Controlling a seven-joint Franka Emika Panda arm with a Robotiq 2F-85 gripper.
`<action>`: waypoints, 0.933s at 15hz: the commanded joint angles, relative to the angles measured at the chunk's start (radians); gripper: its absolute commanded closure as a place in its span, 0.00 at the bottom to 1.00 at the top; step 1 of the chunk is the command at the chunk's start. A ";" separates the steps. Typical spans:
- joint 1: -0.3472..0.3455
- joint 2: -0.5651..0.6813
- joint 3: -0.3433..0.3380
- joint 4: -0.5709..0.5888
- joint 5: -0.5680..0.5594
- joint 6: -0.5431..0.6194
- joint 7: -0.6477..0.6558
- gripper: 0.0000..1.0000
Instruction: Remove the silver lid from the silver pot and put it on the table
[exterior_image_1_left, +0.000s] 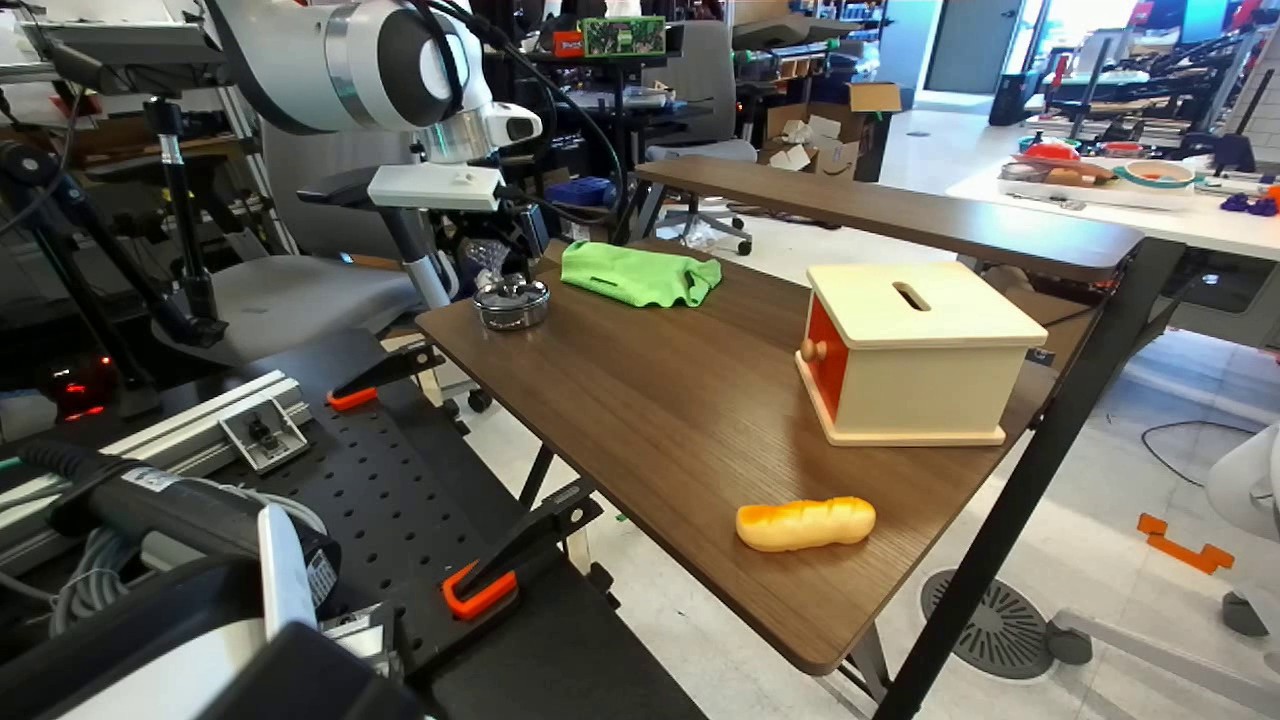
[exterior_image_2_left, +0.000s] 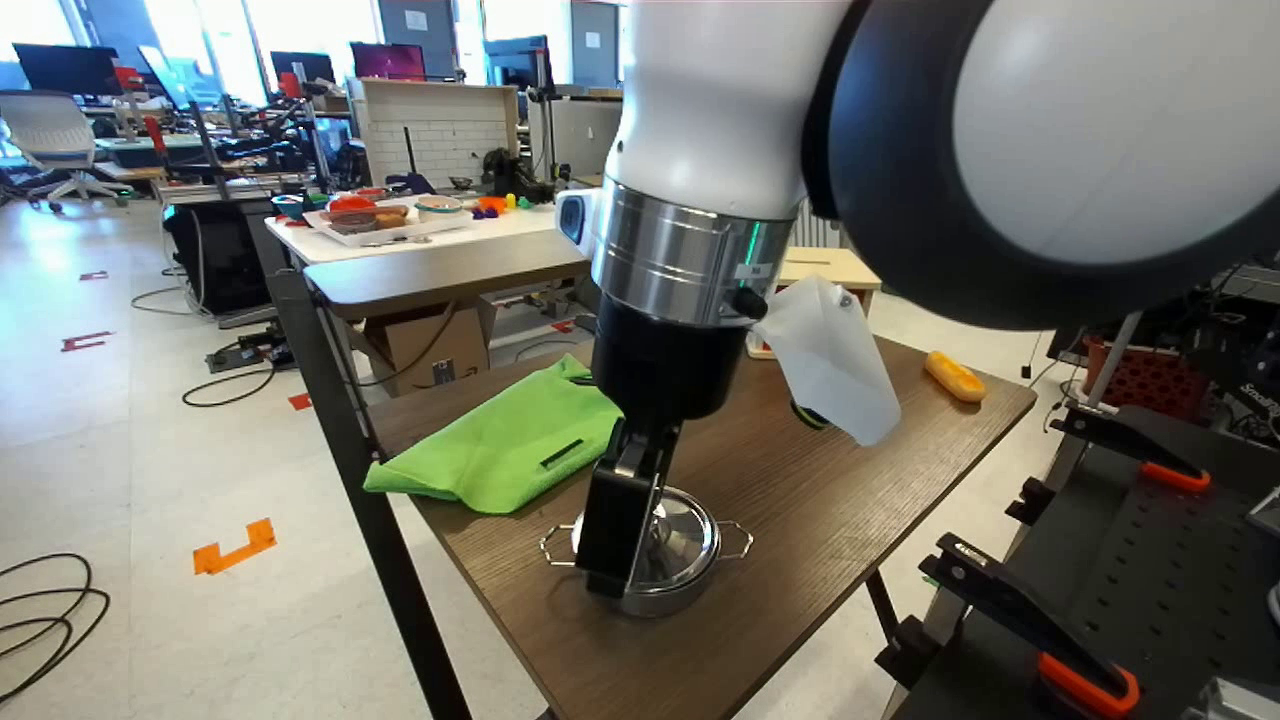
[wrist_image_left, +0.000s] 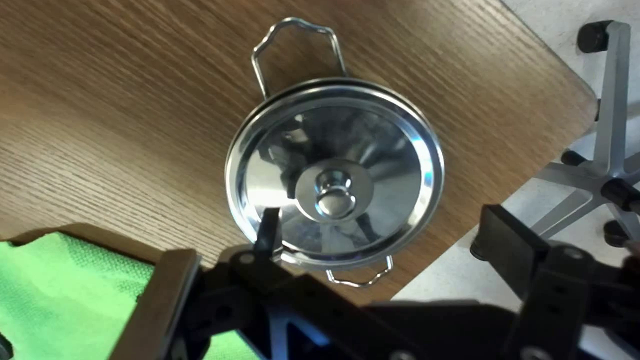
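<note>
Silver lid (wrist_image_left: 387, 155), knob (wrist_image_left: 335, 202) upward, on the silver pot (exterior_image_2_left: 665, 604), whose handles (wrist_image_left: 295, 21) align obliquely to the grain of the worktop (exterior_image_1_left: 640, 400); arm (exterior_image_2_left: 710, 110) bent downward, pincer (wrist_image_left: 385, 232) above the lid, fingers (wrist_image_left: 510, 245) apart.

In an exterior view, white lettering (exterior_image_2_left: 1260, 395) on a black item (exterior_image_2_left: 1254, 407) at the right edge seems to begin "Small"; the rest is blurred. A cardboard box (exterior_image_2_left: 410, 345) in the background carries a dark square label (exterior_image_2_left: 443, 373) with a pale mark resembling Amazon's curved smile. In an exterior view, a carton (exterior_image_1_left: 850, 158) at the back bears a dark smile-shaped arrow (exterior_image_1_left: 837, 167). Too small to read: a white label (exterior_image_2_left: 753, 271) on the metal collar (exterior_image_2_left: 660, 250) of the robot arm (exterior_image_2_left: 700, 110), print on a black clamp (exterior_image_2_left: 1010, 604), stickers (exterior_image_1_left: 150, 480) on a black tool (exterior_image_1_left: 200, 515), and paper sheets (exterior_image_2_left: 592, 40) on grey doors (exterior_image_2_left: 592, 65).
</note>
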 joint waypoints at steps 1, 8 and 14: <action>-0.006 0.013 0.001 0.031 0.020 -0.025 -0.026 0.00; -0.023 0.013 -0.004 0.030 0.034 -0.026 -0.019 0.55; -0.045 0.017 0.021 0.026 0.042 -0.025 -0.033 0.99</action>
